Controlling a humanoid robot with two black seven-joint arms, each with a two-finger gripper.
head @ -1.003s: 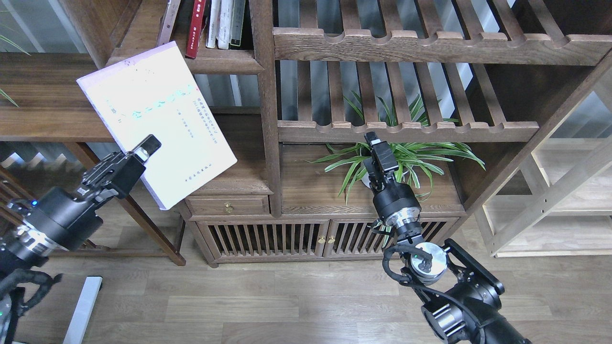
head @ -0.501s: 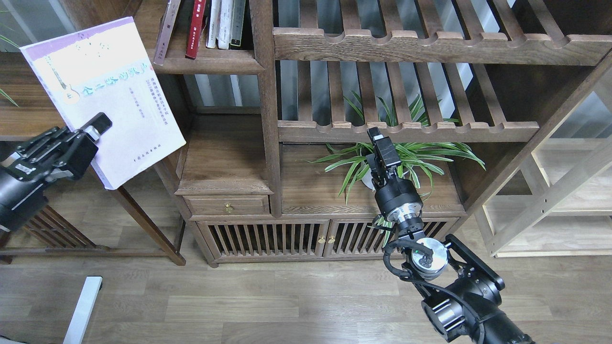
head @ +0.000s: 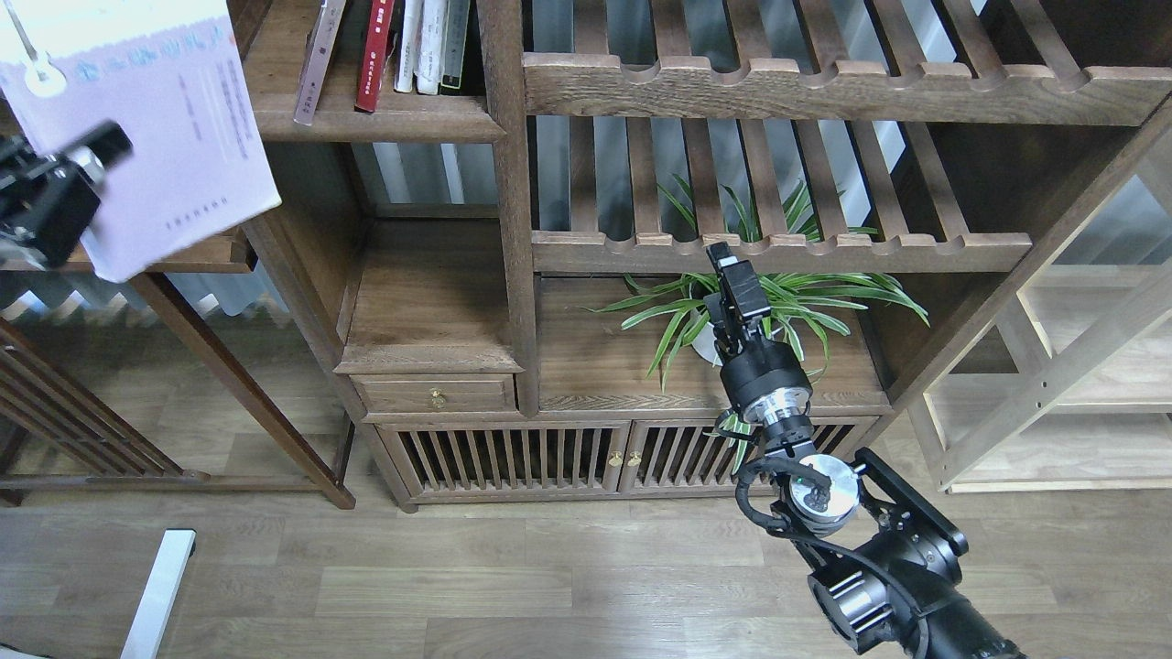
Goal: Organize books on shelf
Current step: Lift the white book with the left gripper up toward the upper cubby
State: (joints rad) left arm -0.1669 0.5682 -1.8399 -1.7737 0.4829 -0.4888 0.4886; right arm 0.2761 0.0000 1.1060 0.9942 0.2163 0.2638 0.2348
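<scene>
Holding the lavender book (head: 174, 119) up at the far left, your left gripper (head: 78, 169) pinches its lower left edge; the cover faces you, tilted, and its top and left corner run out of the picture. By the look of it you are mid-carry: the book is in the air, left of the shelf (head: 385, 114), and not yet on the board.

On that shelf a maroon book (head: 316, 55) leans at the left of the row, a red book (head: 374, 50) stands next to it, then some pale spines (head: 423, 41). Bare board shows to the left of the leaning one.

Your next move, as I judge it, calls for turning the book upright, spine out, and bringing it right and in over the rounded front edge without knocking the leaning maroon one over.

Your right gripper (head: 732, 279) hangs in front of the plant (head: 806, 293), holding nothing; it is seen end-on and dark, so I cannot tell how far its fingers stand apart.

Most of your left arm is out of view, and the book tops are cropped.
</scene>
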